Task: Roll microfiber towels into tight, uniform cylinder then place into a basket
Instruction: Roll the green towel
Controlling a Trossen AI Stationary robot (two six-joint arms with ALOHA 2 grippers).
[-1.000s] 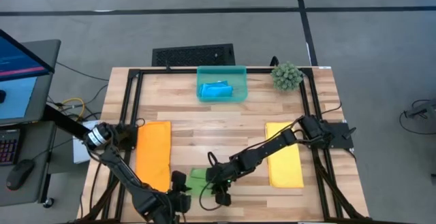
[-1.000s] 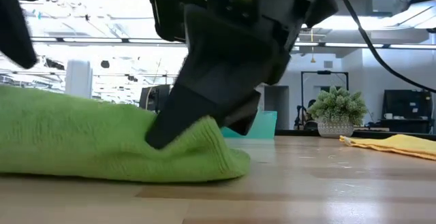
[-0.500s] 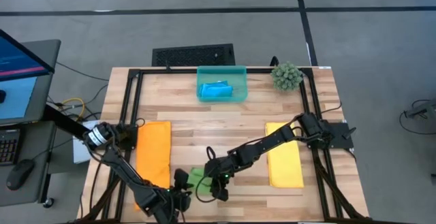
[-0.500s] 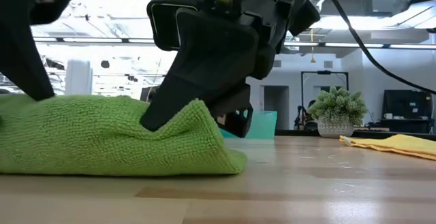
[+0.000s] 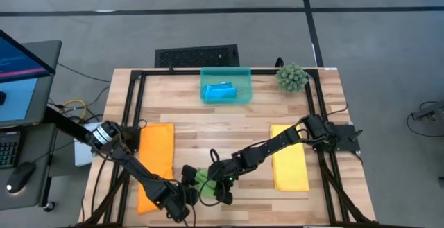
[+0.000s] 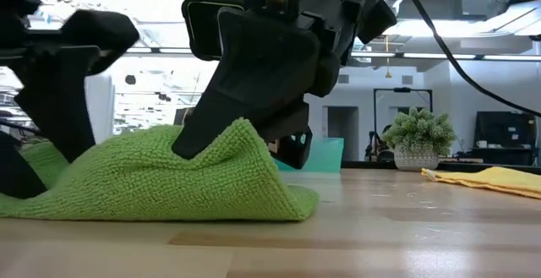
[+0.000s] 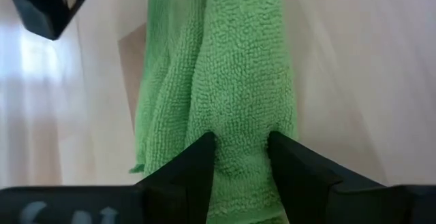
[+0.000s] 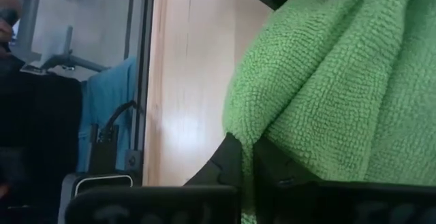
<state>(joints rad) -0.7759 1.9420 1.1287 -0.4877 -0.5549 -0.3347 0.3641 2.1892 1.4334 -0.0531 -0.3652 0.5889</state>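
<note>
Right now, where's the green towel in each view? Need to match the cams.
High: green towel near the table's front edge, between the left gripper and right gripper.
Low: fills the left foreground, a fold pinched up by the right gripper.
Left wrist: centre, beneath and between that gripper's part-open fingers.
Right wrist: fills the right side.
Shared landmark: the wooden table.

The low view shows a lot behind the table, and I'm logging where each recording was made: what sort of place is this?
Probably a robotics lab or open workshop. Bare ceiling lights run over a wide hall beyond the table, a monitor and keyboard stand beside it, and the floor is grey with dark tape lines.
</note>
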